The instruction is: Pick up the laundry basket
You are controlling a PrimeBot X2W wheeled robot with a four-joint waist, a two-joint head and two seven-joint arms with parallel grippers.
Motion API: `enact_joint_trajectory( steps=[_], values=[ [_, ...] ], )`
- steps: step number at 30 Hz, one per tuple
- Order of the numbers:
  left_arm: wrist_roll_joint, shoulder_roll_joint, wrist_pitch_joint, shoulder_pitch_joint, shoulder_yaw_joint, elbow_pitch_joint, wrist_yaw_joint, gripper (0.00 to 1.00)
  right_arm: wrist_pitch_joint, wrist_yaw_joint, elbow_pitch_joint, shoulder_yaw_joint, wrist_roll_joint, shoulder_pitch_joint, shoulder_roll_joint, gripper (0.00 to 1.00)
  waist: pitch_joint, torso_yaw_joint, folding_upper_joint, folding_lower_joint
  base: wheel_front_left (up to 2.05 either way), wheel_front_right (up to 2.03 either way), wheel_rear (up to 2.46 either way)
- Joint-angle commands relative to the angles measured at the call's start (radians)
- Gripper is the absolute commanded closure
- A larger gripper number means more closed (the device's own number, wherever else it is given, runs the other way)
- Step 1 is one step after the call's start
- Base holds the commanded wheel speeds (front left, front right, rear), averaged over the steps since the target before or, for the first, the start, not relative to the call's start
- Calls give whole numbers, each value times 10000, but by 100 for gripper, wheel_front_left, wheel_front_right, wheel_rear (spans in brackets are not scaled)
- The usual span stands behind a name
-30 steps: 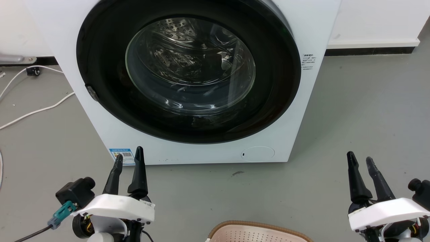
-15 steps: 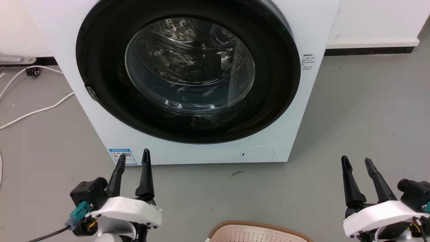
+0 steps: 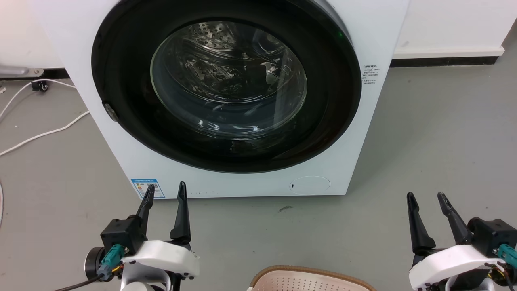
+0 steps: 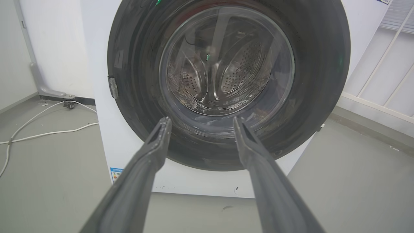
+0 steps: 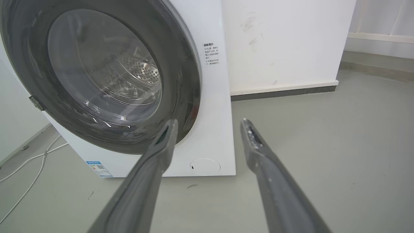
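I look down at a grey floor (image 3: pixel 444 141) with a white front-loading washing machine (image 3: pixel 379 40) standing at the far side. Its round glass door (image 3: pixel 228 79) is closed. A white cable (image 3: pixel 44 133) trails across the floor at far left.

The laundry basket (image 3: pixel 309 279) sits on the floor at the very near edge of the head view, nearer to me than the machine and apart from it. What I see of it is the far arc of its brown braided-look rim and a strip of cream-pink wall full of small holes. Its sides are cut off by the picture edge.

My left gripper (image 3: pixel 167 186) hangs at near left and my right gripper (image 3: pixel 425 195) at near right, with the basket between them. Both have their long dark fingers spread apart and hold nothing. Both point away from me, toward the machine and not toward the basket.

I judge the basket to be light, hollow moulded plastic: stiff enough to keep its shape, though the thin perforated wall would likely flex if squeezed, and the surface is probably smooth and a little slippery. The thicker rim looks like the firmest hold. Taking it at both ends, one gripper each, should keep it level.
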Motion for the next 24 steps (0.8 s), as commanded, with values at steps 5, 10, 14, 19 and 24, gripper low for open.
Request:
enact_joint_trajectory(
  steps=[5,10,14,19,24],
  values=[
    [591,64,-174,13,-83,7,142,0,-15,-1,-62,-20,-681,74,46,0,2,9,0,0,0,0,0],
    [941,91,-276,43,-75,11,220,0,-53,-1,-85,-63,-1105,140,81,0,-4,25,0,-1,0,0,0],
    [1198,104,-348,89,-62,-6,264,0,-81,-1,-114,-111,-1447,167,112,0,4,38,0,-1,0,0,0],
    [1545,110,-446,143,-84,-20,331,0,-78,-1,-116,-207,-1695,212,155,0,11,61,0,-1,0,0,0],
    [1857,94,-537,208,-101,14,358,0,-105,-1,-123,-240,-1984,244,189,0,3,60,0,-1,0,0,0]
  ],
)
